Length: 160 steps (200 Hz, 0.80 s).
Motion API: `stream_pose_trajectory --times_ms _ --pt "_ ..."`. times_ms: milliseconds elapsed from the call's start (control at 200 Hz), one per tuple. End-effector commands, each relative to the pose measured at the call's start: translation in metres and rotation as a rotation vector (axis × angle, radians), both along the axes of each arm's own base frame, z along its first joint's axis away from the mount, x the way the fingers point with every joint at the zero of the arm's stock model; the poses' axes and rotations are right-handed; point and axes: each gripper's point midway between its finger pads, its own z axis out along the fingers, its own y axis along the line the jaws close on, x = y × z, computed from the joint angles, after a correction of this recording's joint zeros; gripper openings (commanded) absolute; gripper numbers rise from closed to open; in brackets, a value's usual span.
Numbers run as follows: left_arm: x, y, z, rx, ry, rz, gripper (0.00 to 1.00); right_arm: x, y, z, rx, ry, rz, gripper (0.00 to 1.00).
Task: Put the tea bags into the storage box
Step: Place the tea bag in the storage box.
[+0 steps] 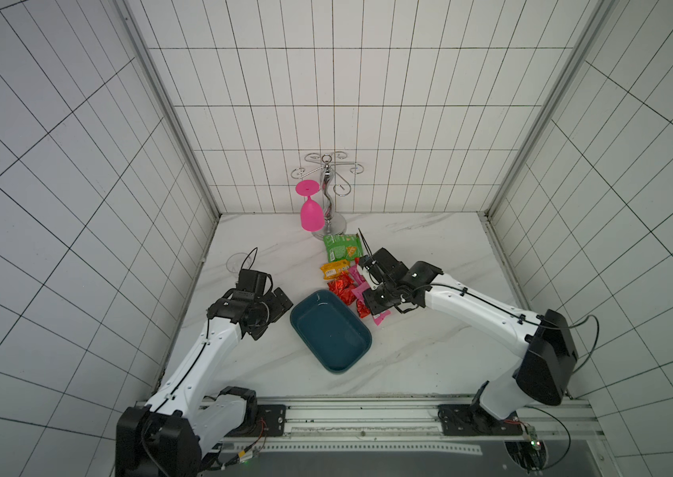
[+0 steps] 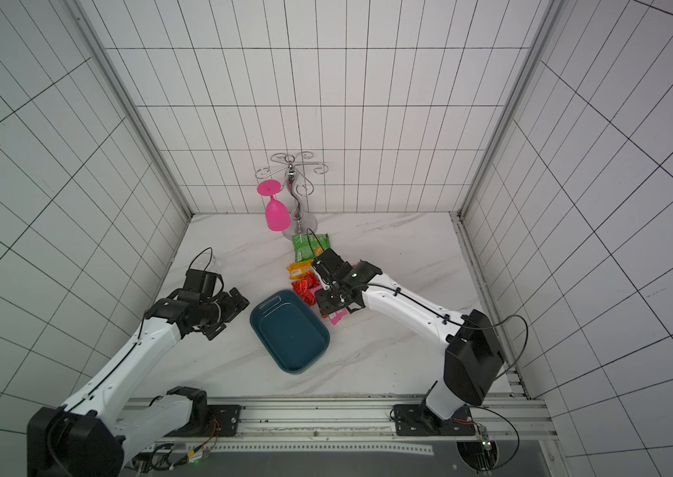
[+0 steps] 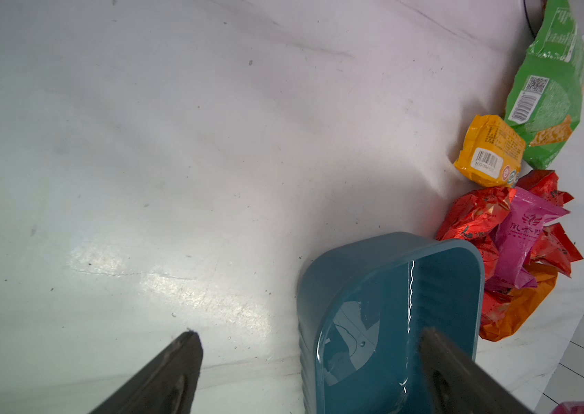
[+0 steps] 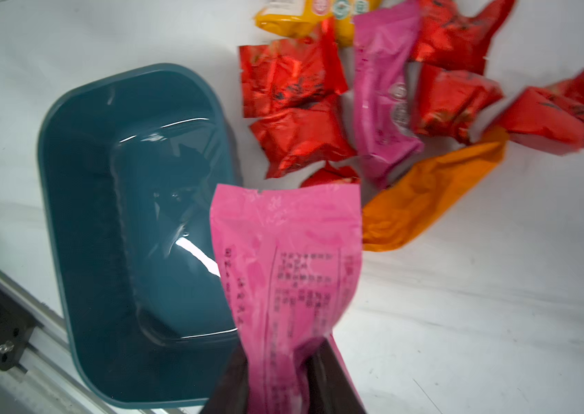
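All tea bags (image 1: pixel 341 288) are outside the storage box (image 1: pixel 330 334).

- In both top views I see the storage box (image 1: pixel 328 334) at centre frame.
- The tea bags (image 1: pixel 341 287) heap just upper right of it.
- The snack packet (image 1: pixel 342 247) lies above them.

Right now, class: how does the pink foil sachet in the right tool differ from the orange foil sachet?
The pink foil sachet is pinched in the right tool; the orange foil sachet lies on the table. Pink shows printed text; orange looks plain. Both are outside the dark teal box.
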Motion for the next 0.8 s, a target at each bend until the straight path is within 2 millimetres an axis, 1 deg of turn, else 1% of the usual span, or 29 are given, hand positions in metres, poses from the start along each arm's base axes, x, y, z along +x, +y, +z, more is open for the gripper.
stream_pose_trajectory --times_ms 0,75,145,205,230,380,460,520,570,655,710,795 --pt "-0.001 0.011 0.017 0.041 -0.043 0.030 0.98 -0.018 0.037 -0.009 -0.008 0.016 0.121 0.25" --pt "-0.009 0.018 0.020 0.071 -0.027 0.048 0.98 -0.029 0.060 -0.026 -0.018 0.048 0.180 0.25" --pt "-0.018 0.023 0.020 0.090 -0.014 0.057 0.98 -0.036 0.076 -0.042 -0.032 0.077 0.217 0.24" --pt "-0.024 0.025 0.020 0.093 -0.008 0.061 0.98 -0.037 0.082 -0.055 -0.058 0.085 0.223 0.24" --pt "-0.026 0.025 0.020 0.092 -0.010 0.061 0.98 -0.033 0.089 -0.056 -0.043 0.068 0.219 0.24" --pt "-0.031 0.023 0.023 0.073 -0.045 0.046 0.97 -0.024 0.090 -0.072 -0.084 0.050 0.200 0.27" --pt "-0.030 0.022 0.026 0.067 -0.066 0.041 0.97 -0.021 0.088 -0.075 -0.103 0.039 0.183 0.32" --pt "-0.030 0.022 0.026 0.070 -0.071 0.033 0.97 -0.019 0.086 -0.069 -0.102 0.025 0.168 0.36" --pt "-0.030 0.021 0.026 0.072 -0.071 0.019 0.97 -0.017 0.084 -0.059 -0.083 0.007 0.150 0.41" --pt "-0.030 0.020 0.024 0.081 -0.064 -0.002 0.97 -0.013 0.082 -0.032 -0.032 -0.029 0.107 0.47" --pt "-0.029 0.018 0.024 0.081 -0.064 -0.022 0.97 -0.009 0.078 -0.014 0.004 -0.049 0.065 0.49" --pt "-0.024 0.014 0.026 0.073 -0.067 -0.049 0.98 0.002 0.063 0.007 0.044 -0.065 -0.031 0.52"
